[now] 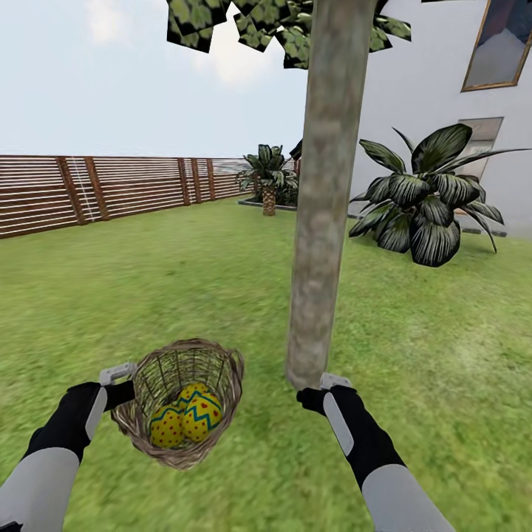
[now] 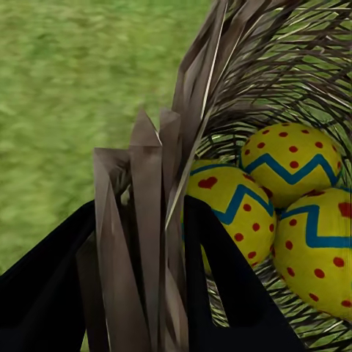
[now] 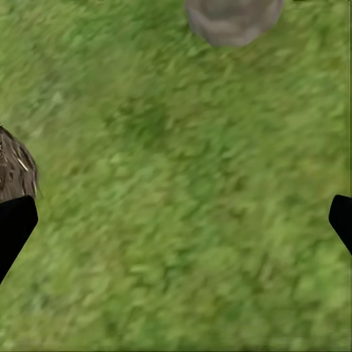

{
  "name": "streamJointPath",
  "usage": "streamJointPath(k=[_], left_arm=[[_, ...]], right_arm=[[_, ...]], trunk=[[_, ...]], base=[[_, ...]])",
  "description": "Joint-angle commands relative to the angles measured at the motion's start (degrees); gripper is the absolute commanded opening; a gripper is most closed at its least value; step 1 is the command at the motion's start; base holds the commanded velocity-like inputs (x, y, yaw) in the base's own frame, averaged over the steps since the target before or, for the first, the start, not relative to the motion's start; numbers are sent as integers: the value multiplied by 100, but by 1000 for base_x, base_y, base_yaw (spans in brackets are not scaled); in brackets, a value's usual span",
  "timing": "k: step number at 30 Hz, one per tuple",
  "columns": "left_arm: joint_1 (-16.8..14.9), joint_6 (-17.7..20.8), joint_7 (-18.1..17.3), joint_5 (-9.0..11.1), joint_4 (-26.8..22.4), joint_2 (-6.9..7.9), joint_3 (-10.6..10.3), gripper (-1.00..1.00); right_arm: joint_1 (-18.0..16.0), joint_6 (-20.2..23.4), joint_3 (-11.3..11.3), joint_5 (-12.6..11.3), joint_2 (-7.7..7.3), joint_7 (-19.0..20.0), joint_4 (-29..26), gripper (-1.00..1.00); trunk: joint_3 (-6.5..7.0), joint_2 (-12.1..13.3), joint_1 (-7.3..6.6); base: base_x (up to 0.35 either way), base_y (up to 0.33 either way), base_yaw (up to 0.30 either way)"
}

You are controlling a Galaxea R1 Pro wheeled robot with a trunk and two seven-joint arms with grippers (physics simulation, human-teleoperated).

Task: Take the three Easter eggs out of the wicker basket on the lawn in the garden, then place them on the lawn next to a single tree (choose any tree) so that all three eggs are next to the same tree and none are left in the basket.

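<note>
Woven wicker basket [image 1: 185, 403], 3 Easter eggs [image 2: 293, 209] inside, gripped by left gripper [image 2: 139, 286].

Left gripper [image 2: 139, 286] fingers pinch closed (something between), right gripper [image 3: 176, 220] fingers spread wide.

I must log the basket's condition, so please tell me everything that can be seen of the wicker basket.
The wicker basket is small, round and brown, woven of thin twigs with gaps you can see through, and it narrows toward its base. It is tipped so that its opening faces the head camera. Three Easter eggs lie inside, yellow with red dots and blue zigzags. The left gripper is shut on the rim, one finger outside and one inside. It is on the lawn side left of the tree trunk; whether its base touches the grass cannot be told.
</note>
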Motion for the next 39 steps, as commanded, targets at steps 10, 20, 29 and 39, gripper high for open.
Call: streamJointPath(k=[10, 20, 29, 39], left_arm=[[-7, 63, 17, 11, 25, -11, 16, -100], [-7, 47, 23, 5, 57, -8, 16, -100], [-7, 27, 25, 3, 66, -20, 7, -100], [-8, -2, 21, 3, 66, -26, 0, -100]], right_arm=[[-305, -282, -6, -72, 3, -531, 600, 100], [-491, -678, -6, -62, 3, -539, 1097, 100], [-487, -682, -6, -60, 3, -534, 1099, 100], [-492, -701, -5, -53, 3, -530, 1164, 100]], trunk=[[-186, -406, 220], [-365, -807, 440], [-527, -1168, 637], [-706, -1569, 857]], base=[[0, 0, 0], [0, 0, 0], [0, 0, 0], [0, 0, 0]])
